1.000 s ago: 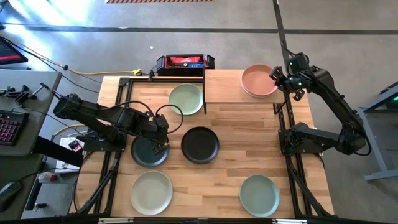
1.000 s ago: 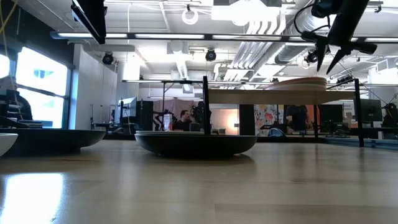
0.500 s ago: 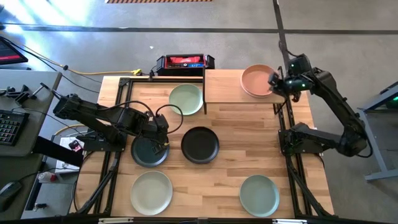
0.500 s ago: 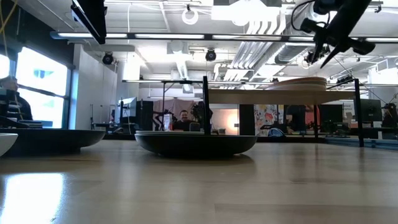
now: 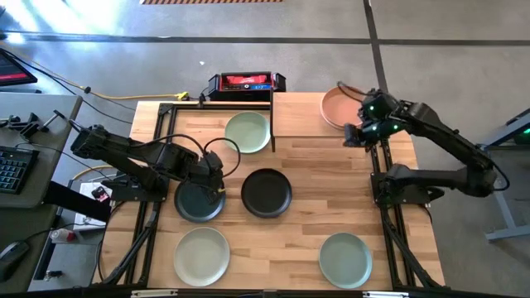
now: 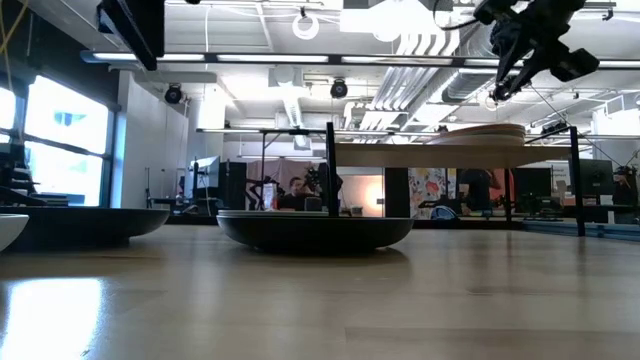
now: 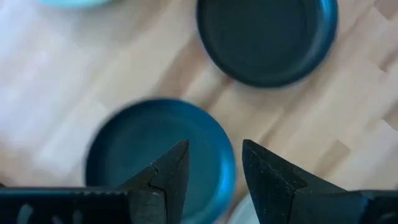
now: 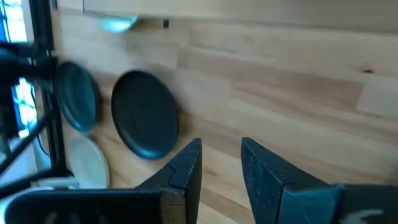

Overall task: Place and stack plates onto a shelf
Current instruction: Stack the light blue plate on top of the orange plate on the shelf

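While the terracotta plate [image 5: 338,108] sits on the shelf [image 5: 302,116], right gripper [image 5: 350,135] hangs off the shelf's front edge, fingers narrowly apart, empty. Left gripper [image 7: 214,163], fingers narrowly apart, hovers over the teal plate [image 7: 158,155].

Terracotta plate [image 5: 335,108] on shelf [image 5: 298,116] (right end); five plates on tabletop.

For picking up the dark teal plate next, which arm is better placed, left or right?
Probably the left. The left gripper hovers open over the dark teal plate, while the right gripper is beside the shelf, far away.
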You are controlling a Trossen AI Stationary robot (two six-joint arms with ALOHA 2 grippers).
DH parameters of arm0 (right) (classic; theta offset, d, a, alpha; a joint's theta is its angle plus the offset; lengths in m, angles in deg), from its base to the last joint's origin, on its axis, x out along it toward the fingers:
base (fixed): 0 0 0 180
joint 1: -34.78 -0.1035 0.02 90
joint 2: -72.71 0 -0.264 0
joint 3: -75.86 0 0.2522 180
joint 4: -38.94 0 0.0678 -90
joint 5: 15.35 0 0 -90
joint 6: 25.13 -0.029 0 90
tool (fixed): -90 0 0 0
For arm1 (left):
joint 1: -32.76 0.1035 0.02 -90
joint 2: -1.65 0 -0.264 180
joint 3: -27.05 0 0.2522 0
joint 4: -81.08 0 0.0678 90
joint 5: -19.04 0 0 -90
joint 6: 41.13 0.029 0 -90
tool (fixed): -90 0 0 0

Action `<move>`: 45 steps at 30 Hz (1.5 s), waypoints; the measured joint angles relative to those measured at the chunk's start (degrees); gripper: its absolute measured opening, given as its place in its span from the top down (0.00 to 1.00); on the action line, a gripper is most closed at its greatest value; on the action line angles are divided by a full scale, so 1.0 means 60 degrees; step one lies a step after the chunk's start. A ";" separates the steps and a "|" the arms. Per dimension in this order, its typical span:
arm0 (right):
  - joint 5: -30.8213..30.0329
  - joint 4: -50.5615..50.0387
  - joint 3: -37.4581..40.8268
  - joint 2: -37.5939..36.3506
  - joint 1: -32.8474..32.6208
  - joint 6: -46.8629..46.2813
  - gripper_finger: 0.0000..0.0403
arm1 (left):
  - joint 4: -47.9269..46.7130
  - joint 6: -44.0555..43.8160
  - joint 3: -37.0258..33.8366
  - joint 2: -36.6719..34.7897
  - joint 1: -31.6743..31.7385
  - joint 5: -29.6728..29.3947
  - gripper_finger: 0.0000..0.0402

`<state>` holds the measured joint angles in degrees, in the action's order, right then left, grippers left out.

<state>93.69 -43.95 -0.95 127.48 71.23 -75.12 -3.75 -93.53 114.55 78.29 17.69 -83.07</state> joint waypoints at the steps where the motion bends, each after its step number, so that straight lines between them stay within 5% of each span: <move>1: -0.0142 0.0006 0.0000 0.0000 -0.0250 -0.0110 0.77 | 0.0003 -0.0123 0.0000 0.0000 -0.0017 0.0218 0.66; 14: -0.2038 0.0070 0.0000 0.0000 -0.2777 -0.2214 0.77 | 0.0544 -0.0902 -0.1466 0.0003 -0.1657 0.0897 0.66; 29: -0.3685 0.1619 0.0000 0.0204 -0.5771 -0.4106 0.77 | 0.1641 0.0925 -0.2167 0.0004 -0.1144 0.0569 0.66; 45: -0.3546 0.3331 0.0000 0.2466 -0.8382 -0.4351 0.77 | 0.3991 0.3071 -0.2167 0.0004 -0.0983 0.0549 0.66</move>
<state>72.41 -23.96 -0.95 142.27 20.94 -101.22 20.19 -75.10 101.54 78.31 11.79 -79.78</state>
